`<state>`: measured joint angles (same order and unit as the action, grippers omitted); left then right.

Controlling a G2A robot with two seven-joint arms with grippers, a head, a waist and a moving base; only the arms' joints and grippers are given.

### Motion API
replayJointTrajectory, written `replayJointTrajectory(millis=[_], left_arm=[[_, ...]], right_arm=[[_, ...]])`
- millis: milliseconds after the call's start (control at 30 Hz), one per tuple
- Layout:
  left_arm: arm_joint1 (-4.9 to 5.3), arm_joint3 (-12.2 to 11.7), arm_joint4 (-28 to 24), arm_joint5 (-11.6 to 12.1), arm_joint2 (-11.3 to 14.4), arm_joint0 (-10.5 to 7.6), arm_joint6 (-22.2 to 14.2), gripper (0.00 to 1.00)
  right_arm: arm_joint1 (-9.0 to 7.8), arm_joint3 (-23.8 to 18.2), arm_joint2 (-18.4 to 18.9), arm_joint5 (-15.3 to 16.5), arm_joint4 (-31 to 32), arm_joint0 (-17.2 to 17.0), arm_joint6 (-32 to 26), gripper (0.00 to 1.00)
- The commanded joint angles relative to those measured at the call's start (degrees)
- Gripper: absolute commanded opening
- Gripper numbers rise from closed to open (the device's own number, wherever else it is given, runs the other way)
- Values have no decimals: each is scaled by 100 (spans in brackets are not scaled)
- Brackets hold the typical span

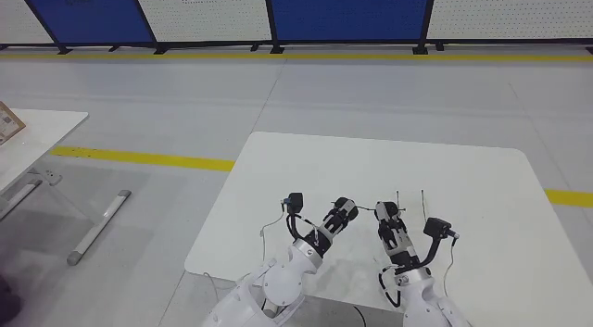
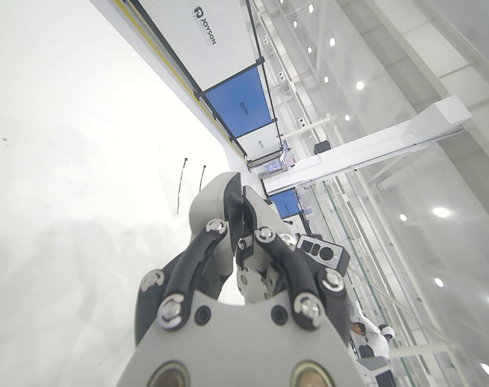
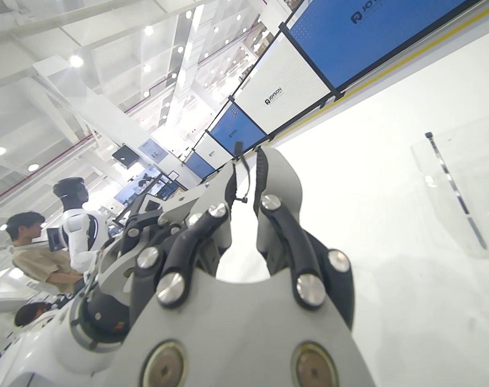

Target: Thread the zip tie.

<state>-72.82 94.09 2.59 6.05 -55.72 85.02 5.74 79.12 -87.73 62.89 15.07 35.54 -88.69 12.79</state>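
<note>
The surface point(image 1: 463, 188) is smooth and white with a faint sheen. The left pincer point(image 2: 242, 187) has smooth, matt, pale-grey plastic shells, matt black links and bright polished metal bolt heads. Its pads point(image 2: 233, 211) are black, ribbed and rubbery. The right pincer point(image 3: 248, 159) has the same finishes. The zip tie point(image 2: 242, 219) and the loose ties point(image 2: 181, 187) are thin black plastic.

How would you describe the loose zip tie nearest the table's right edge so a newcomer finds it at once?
On the white table, toward its near edge, two thin black ties lie side by side, heads pointing away from the robot. It is the right tie, the one closer to the table's right edge; the left tie lies beside it, toward the middle.
</note>
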Motion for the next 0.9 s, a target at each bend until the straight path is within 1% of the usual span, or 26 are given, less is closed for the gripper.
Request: replayJointTrajectory(millis=[0,133,400,667,733,767,867], left_arm=[[0,0,0,0,0,0,0,0],[0,0,0,0,0,0,0,0],[0,0,0,0,0,0,0,0],[0,0,0,0,0,0,0,0],[0,0,0,0,0,0,0,0],[0,0,0,0,0,0,0,0],[0,0,0,0,0,0,0,0]], right_arm=[[2,0,3,-9,3,-4,-1,15],[2,6,18,-19,19,-23,-2,15],[-3,21,28,-52,216,-68,33,19],[4,42,9,-44,251,-69,29,18],[6,41,8,-39,259,-68,37,9],[7,40,8,-37,263,-67,42,0],[8,41,8,-40,298,-64,45,0]])
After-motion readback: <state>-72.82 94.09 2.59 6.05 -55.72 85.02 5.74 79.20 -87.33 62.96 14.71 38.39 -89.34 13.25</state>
